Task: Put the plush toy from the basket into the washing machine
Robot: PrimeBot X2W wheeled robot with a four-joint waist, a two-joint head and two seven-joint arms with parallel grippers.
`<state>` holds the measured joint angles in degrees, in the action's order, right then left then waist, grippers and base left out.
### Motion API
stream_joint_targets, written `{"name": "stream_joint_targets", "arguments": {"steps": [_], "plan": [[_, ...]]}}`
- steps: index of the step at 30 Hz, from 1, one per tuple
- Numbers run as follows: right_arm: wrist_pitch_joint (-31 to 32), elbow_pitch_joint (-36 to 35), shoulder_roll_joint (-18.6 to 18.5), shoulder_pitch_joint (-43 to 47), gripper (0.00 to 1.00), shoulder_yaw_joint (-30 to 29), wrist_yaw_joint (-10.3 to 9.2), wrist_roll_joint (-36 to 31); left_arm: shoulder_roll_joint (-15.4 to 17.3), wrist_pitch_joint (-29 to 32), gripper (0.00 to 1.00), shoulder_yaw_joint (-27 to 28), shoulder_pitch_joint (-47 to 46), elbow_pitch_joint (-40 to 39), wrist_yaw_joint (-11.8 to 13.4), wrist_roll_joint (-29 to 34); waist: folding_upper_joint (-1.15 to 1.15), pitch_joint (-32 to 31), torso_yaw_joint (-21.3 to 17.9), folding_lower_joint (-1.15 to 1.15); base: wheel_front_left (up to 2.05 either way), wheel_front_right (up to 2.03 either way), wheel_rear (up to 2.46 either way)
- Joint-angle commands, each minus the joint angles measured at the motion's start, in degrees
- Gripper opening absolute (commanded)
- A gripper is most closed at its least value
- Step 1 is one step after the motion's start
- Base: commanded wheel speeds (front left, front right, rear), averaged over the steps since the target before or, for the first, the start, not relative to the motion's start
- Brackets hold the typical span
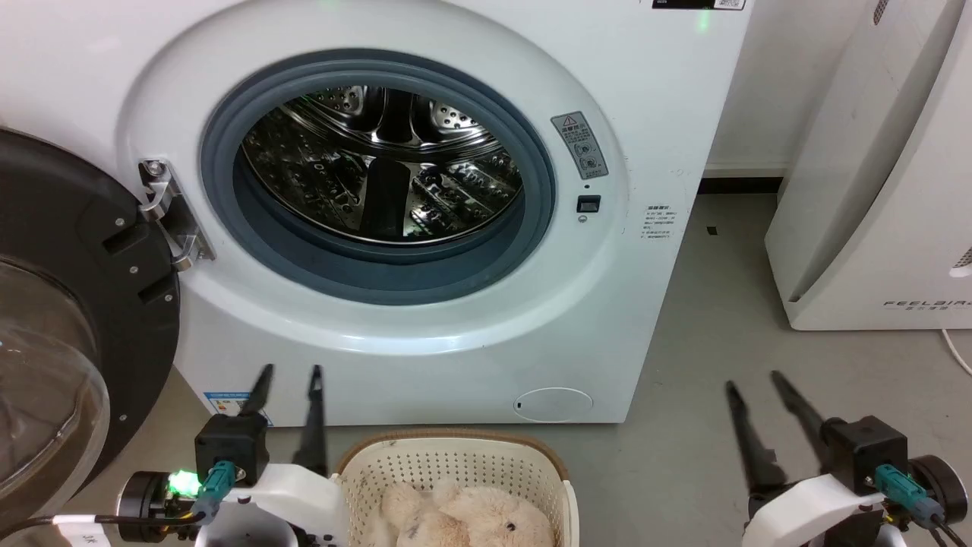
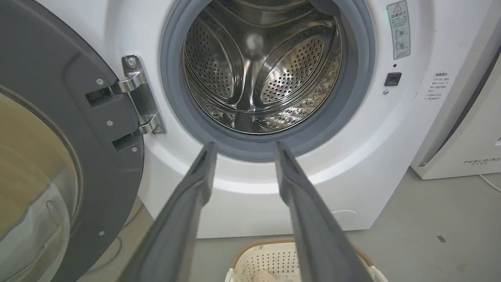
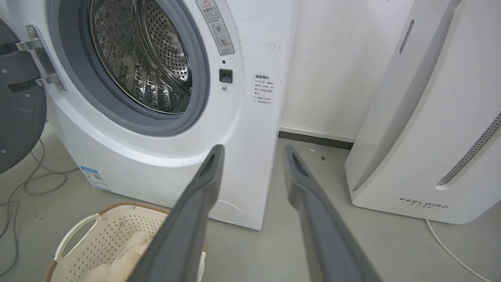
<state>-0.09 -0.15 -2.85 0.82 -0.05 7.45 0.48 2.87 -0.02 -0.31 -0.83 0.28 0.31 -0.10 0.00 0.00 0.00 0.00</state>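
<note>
Lying in the basket (image 1: 454, 465) is the plush toy (image 1: 465, 521).

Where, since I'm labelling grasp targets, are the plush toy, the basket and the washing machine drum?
plush toy (image 1: 465, 518), head view, fluffy body left of its eye.
basket (image 1: 456, 463), head view, perforated far wall.
washing machine drum (image 1: 296, 152), head view, perforated steel left wall.

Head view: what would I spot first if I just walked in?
The big white washing machine fills the middle, with its round door open to the left so the shiny drum gapes at you. At the bottom edge a fluffy cream plush toy lies in the basket, between the open left gripper and the open right gripper.
</note>
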Motion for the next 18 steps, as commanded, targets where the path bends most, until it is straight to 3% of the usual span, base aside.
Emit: {"name": "stream_joint_targets", "arguments": {"steps": [1,18], "plan": [[-0.13,-0.01,0.0,0.0,1.0,-0.09,0.0,0.11,0.0,-0.13,1.0,-0.02,0.0,0.04,0.11,-0.1,0.0,0.01,0.0,0.0,0.0,0.0,0.0],[-2.16,-1.29,0.0,-0.53,1.0,-1.1,0.0,2.4,0.0,-2.17,1.0,-1.96,-2.84,3.74,0.92,-0.55,0.0,1.83,-0.5,0.0,0.0,0.0,0.0]]}}
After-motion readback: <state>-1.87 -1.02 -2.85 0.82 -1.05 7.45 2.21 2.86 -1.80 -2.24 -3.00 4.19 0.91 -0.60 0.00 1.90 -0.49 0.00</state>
